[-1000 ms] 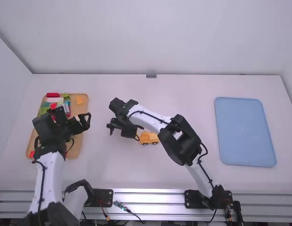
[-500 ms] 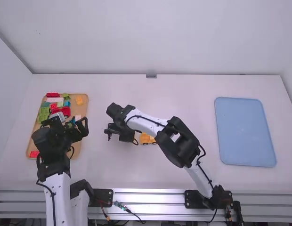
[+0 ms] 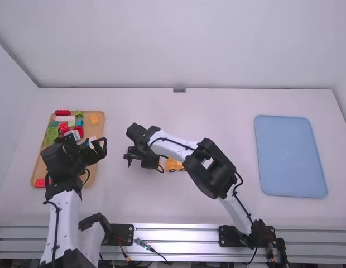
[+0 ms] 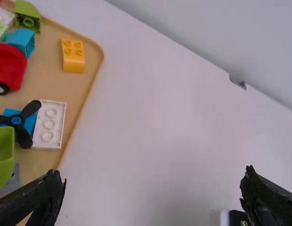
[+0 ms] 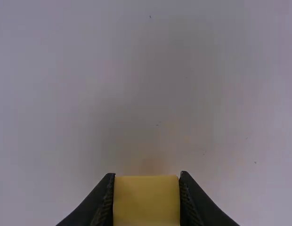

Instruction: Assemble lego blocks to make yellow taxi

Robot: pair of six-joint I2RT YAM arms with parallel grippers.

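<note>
Taxi base on wheels, mid-table; build looks part done. Right claw closed on yellow block, likely yet to fit. Left claw wide open, empty, by left tray; spare brick there, far right.

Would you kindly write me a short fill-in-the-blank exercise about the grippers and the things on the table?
The right gripper holds a ____ block.
The left gripper is not shut but ____.
The tray to the right is coloured ____.
A white block lies beside a black, three-bladed ____.
Missing words: yellow; open; blue; propeller.
</note>
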